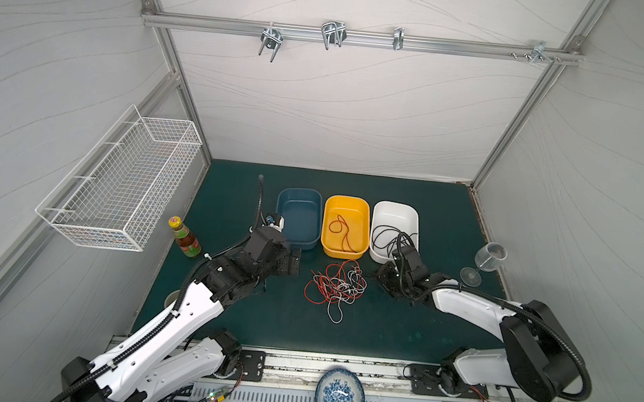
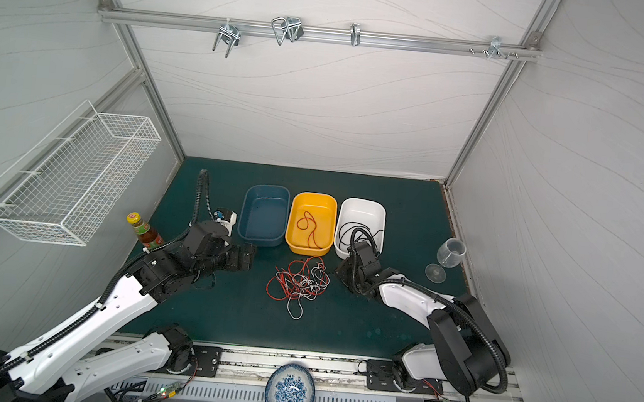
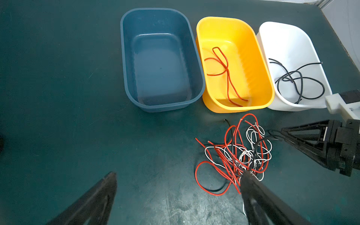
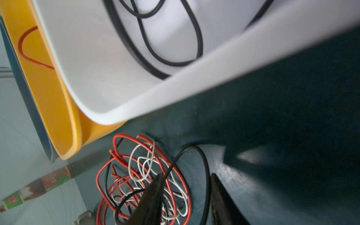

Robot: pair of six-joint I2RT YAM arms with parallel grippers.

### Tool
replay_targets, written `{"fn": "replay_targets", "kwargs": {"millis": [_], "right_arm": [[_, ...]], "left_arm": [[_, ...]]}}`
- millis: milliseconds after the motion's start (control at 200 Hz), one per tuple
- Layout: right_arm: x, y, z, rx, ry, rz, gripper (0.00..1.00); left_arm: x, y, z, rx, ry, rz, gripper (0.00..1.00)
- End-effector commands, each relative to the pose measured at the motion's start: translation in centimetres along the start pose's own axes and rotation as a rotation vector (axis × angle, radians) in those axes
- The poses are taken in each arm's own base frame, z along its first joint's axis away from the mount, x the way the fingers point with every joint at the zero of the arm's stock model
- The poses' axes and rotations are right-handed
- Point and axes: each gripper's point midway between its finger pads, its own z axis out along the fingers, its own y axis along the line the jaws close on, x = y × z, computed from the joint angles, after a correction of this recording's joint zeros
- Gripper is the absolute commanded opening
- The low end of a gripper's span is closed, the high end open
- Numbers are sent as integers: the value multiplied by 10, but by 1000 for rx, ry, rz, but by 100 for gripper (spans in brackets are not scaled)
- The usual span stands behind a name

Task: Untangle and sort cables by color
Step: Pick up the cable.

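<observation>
On mat (image 1: 261, 317): cables (image 1: 338, 286) red, white, black in knotted heap; left gripper (image 3: 180, 173) spread wide, right gripper (image 4: 186, 175) half-spread astride black loop (image 4: 194, 147).

Bright, even light — right wrist view motion-blurred.

Three tubs: blue tub (image 1: 298, 218), yellow tub (image 1: 348, 206), white tub (image 1: 395, 213). One bottle (image 1: 184, 237), one glass (image 1: 488, 258), one plate (image 1: 339, 397), one basket (image 1: 124, 187). One red cable (image 3: 228, 73) in the yellow tub; the tangle (image 1: 338, 288) defies counting.
</observation>
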Motion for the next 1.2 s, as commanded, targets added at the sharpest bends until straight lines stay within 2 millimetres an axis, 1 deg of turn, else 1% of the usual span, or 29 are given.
{"fn": "replay_targets", "kwargs": {"millis": [0, 195, 275, 365, 500, 565, 685, 770, 940, 1070, 1195], "right_arm": [[-7, 13, -1, -29, -16, -7, 32], [-14, 15, -8, -27, -54, -41, 20], [-16, 22, -12, -46, -64, -75, 13], [-16, 27, -18, -54, -63, -107, 7], [-17, 37, -29, -78, -73, -156, 0], [-18, 42, -37, -91, -82, -180, 0], [-17, 64, -55, -136, -97, -268, 0], [-15, 84, -72, -159, -108, -358, 0], [-4, 127, -105, -202, -125, -541, 0], [0, 150, -130, -227, -167, -629, 0], [-1, 170, -156, -260, -206, -685, 0]], "left_arm": [[-14, -6, -3, 19, -45, 5, 100], [-13, -6, -2, 21, -41, 7, 100], [-13, -7, -1, 22, -36, 9, 100], [-12, -7, -1, 22, -34, 9, 100], [-12, -7, -1, 22, -36, 10, 100], [-12, -7, -1, 24, -34, 9, 99], [-12, -8, 0, 28, -30, 9, 100], [-10, -9, 1, 30, -22, 11, 100], [-9, -10, 2, 33, -16, 14, 100], [-9, -11, 2, 35, -12, 15, 99], [-8, -11, 2, 38, -11, 18, 100]]}}
